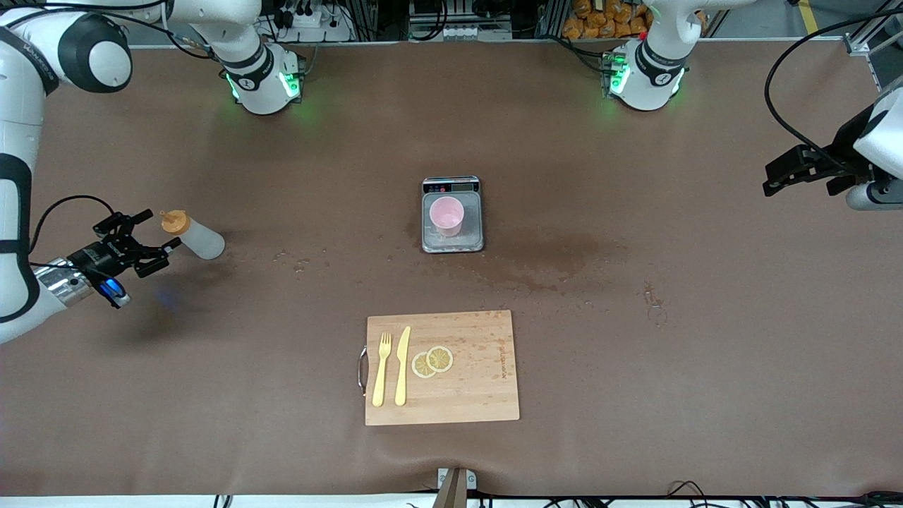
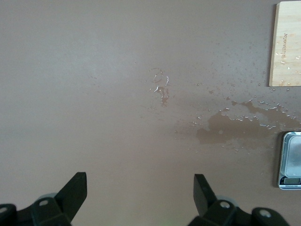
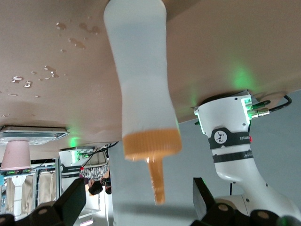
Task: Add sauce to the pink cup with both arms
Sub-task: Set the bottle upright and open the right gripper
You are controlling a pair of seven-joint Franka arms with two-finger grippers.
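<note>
The sauce bottle, whitish with an orange nozzle cap, stands on the table toward the right arm's end. My right gripper is open just beside its cap. In the right wrist view the bottle points its nozzle between the open fingers, and my right gripper touches nothing. The pink cup stands on the grey scale at mid-table; it also shows in the right wrist view. My left gripper waits open and empty over the left arm's end of the table; the left wrist view shows it over bare table.
A wooden cutting board with a yellow fork, knife and lemon slices lies nearer the front camera than the scale. A wet patch spreads beside the scale toward the left arm's end.
</note>
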